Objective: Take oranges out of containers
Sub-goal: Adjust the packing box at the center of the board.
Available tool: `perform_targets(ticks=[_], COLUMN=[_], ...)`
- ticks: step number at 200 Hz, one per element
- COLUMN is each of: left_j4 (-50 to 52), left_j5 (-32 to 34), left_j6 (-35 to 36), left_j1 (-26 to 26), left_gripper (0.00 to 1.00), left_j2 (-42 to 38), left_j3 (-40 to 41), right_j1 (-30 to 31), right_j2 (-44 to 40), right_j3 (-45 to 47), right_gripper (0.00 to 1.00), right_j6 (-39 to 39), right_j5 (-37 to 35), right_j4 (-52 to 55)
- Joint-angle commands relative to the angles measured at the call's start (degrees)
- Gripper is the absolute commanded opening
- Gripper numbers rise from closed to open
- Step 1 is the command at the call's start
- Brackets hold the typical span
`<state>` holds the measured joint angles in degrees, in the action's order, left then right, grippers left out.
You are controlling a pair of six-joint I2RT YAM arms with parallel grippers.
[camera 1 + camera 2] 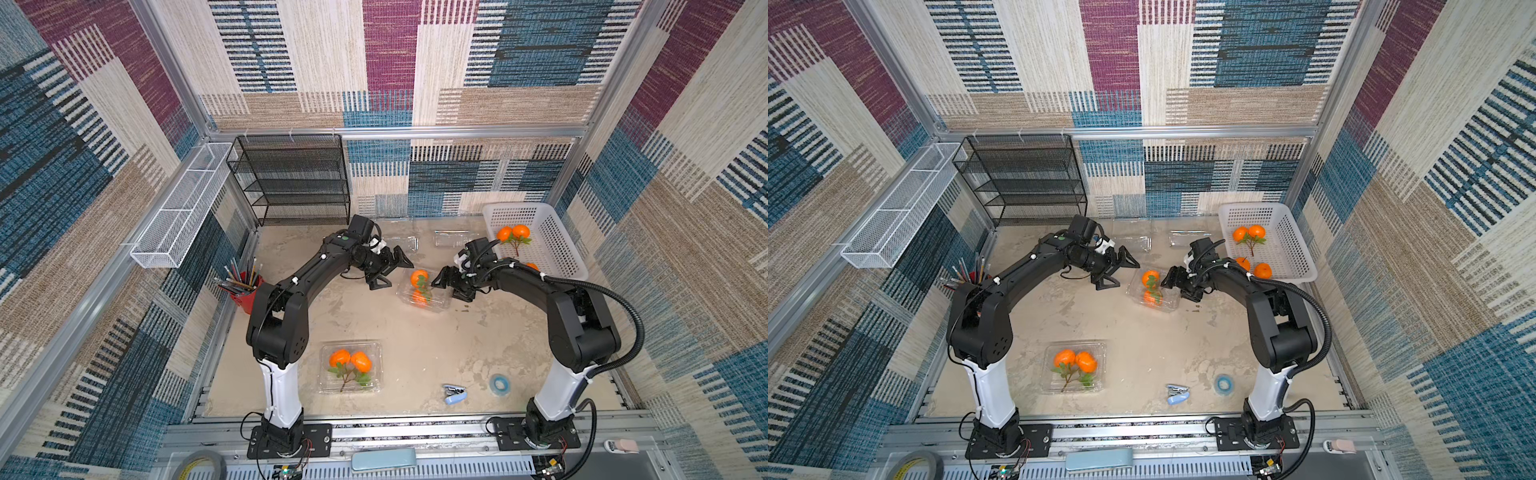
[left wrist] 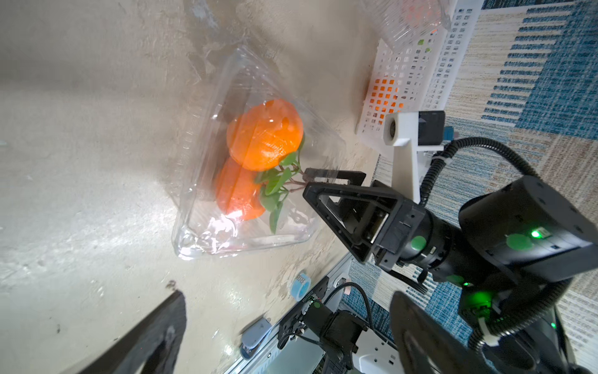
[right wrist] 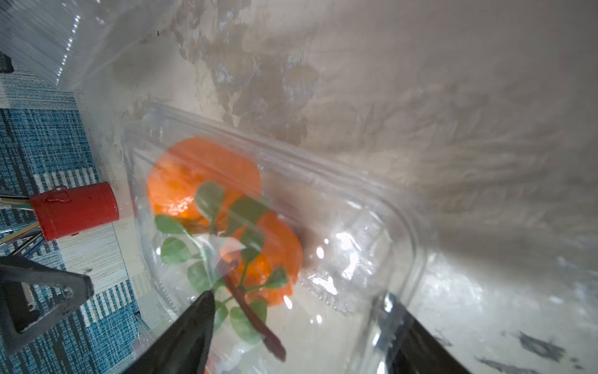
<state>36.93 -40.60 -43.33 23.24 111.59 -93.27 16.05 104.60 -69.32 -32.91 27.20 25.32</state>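
Four oranges in the basket; middle box holds two, right jaws apart at its rim, left jaws wide apart; near box full, untouched.

Behind the right arm, one orange in the white basket shows only as a sliver in a top view. The red pencil cup sits half hidden by the left arm. In the right wrist view, glare blurs the clear box; the right gripper runs off the edge.
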Motion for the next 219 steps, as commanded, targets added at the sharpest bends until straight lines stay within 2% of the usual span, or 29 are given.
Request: perform_targets(ticks=[1,34,67,79,97,140,165,174,204,219], left_j4=[0.4,0.7,1.8,1.5,-0.7,-8.6,-7.1,-4.6,-4.2,-4.6], left_j5=[1.3,2.7,5.2,6.9,12.8,25.4,29.5,28.7,14.8,13.9], left_j6=[2.6,4.7,8.9,10.9,13.5,16.3,13.8,13.1,9.8,9.7], left_j1=[-0.3,-0.6,-0.9,-0.9,-0.9,-1.0,-2.2,-3.5,-8.5,-8.7], left_gripper=[0.99,0.99,0.99,0.99,0.99,0.99,0.99,0.99,0.99,0.99], left_j2=[-1.2,-3.1,-5.4,-6.9,-10.3,-20.3,-21.5,-20.7,-16.1,-15.0], left_j3=[0.8,1.8,1.9,2.5,4.8,13.5,14.7,13.9,14.0,14.3], right_j1=[0.3,0.4,0.5,0.6,0.6,0.7,1.7,2.2,4.6,6.4], right_j2=[2.6,7.5,9.9,9.8,8.7,1.3,-4.4,-6.2,-11.0,-12.3], right_j3=[-3.1,-9.6,-14.5,-15.3,-14.9,-9.0,-4.2,-2.5,4.3,8.0], right_gripper=[0.73,0.69,0.69,0.72,0.78,1.0,0.98,0.98,0.98,0.98], right_j6=[1.4,1.4,0.6,0.4,0.1,-1.1,-0.7,-0.6,-1.9,-3.2], right_j5=[0.1,0.2,1.0,1.3,1.2,-0.1,-2.7,-4.0,-7.6,-9.0], right_j4=[-2.3,-2.0,-1.7,-1.3,-1.3,-6.0,-9.8,-10.8,-13.8,-15.0])
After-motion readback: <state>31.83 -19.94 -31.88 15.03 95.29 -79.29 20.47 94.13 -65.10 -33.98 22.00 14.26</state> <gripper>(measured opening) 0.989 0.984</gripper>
